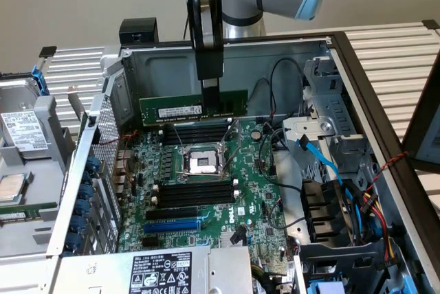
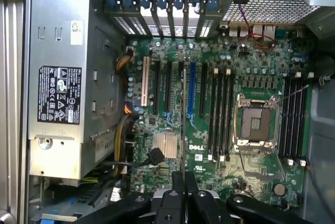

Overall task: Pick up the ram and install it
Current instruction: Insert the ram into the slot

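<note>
Starting at the exterior view's left, a removed drive tray (image 1: 24, 136) is lying outside the open case, and the motherboard (image 1: 254, 198) is lying flat inside it, with the blue slot (image 1: 172, 225) near the front edge. Moving toward the centre, the ram (image 1: 168, 110) is hanging on edge above the board, label facing the camera. Its long axis is running from the exterior view's left to right. The gripper (image 1: 211, 102) is coming straight down onto it from above. Its jaws are standing almost closed and pinching the stick's upper edge a little to the exterior view's right of its middle. The stick is therefore sitting directly beneath the claw, not off to one side. Its lower edge is lying parallel to the upper bank of black slots (image 1: 196, 132) and just above it, behind the CPU socket (image 1: 204, 162). Whether that edge is touching a slot cannot be judged. In the wrist view the gripper (image 2: 178, 179) is looking down on the board. Further to the exterior view's right, a blue cable (image 1: 320, 156) is trailing across the drive bay, well apart from the stick.
</note>
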`<state>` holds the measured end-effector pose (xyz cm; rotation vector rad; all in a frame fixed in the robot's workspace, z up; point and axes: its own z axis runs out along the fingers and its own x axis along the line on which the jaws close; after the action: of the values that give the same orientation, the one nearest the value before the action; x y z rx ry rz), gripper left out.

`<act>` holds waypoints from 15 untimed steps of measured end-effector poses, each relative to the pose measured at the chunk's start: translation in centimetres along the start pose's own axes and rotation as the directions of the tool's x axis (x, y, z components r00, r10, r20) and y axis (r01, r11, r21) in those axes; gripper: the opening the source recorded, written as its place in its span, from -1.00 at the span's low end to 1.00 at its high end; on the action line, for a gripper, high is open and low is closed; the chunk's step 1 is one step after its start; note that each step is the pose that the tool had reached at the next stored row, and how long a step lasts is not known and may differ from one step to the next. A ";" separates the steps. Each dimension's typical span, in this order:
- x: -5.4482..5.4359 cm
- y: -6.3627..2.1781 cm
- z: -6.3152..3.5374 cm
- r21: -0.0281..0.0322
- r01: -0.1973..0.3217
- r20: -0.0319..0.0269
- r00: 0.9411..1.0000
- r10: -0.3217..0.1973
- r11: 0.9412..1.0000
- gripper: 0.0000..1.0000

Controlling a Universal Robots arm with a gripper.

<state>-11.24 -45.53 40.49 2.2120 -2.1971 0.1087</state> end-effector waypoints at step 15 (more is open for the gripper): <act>-1.3 -0.44 2.67 -0.002 -0.027 -0.001 1.000 0.027 1.000 -0.75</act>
<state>-10.72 -44.38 37.76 2.1816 -2.2262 0.1077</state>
